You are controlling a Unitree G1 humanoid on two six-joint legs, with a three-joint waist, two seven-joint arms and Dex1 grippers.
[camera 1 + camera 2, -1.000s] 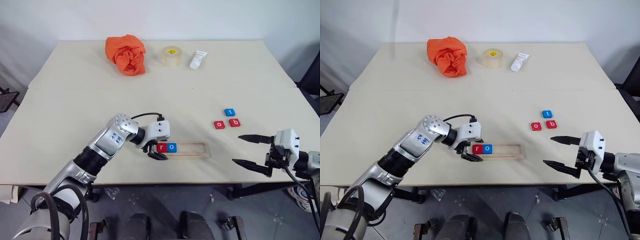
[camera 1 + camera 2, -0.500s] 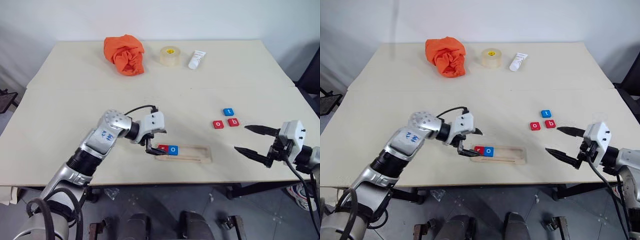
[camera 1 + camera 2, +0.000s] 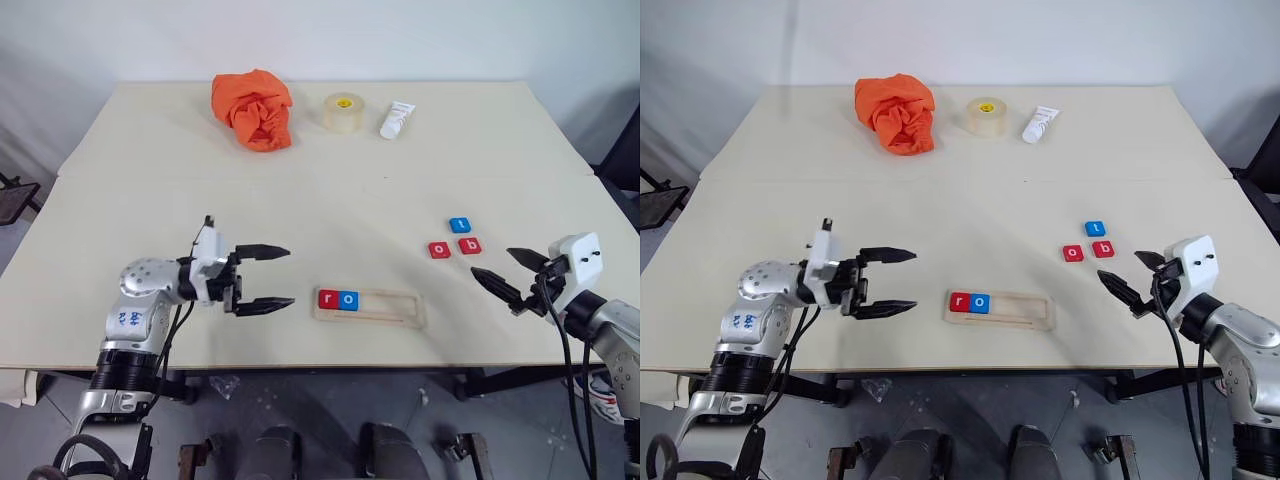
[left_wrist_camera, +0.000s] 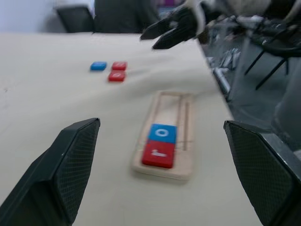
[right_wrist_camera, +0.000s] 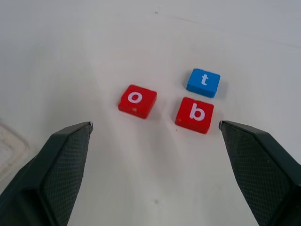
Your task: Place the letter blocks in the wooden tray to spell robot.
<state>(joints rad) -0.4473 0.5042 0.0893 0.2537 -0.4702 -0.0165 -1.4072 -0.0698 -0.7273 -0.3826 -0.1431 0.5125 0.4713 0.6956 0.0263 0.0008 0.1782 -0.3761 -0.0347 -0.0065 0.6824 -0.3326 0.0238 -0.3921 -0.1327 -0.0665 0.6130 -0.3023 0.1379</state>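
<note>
Well, flat square letter blocks (image 5: 194, 114), grooved pale wooden tray (image 3: 385, 311).

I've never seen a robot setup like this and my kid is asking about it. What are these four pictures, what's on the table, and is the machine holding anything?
It is a two-armed humanoid robot at a table. Two pictures look down from cameras in its head; the other two come from cameras on its wrists, looking out between the black fingers. The left gripper and the right gripper are both open and hold nothing. Near the front edge lies the wooden tray, with a red r and a blue o at one end. A red o, red b and blue t lie loose near the right gripper. At the back are an orange cloth, a tape roll and a white tube.
</note>
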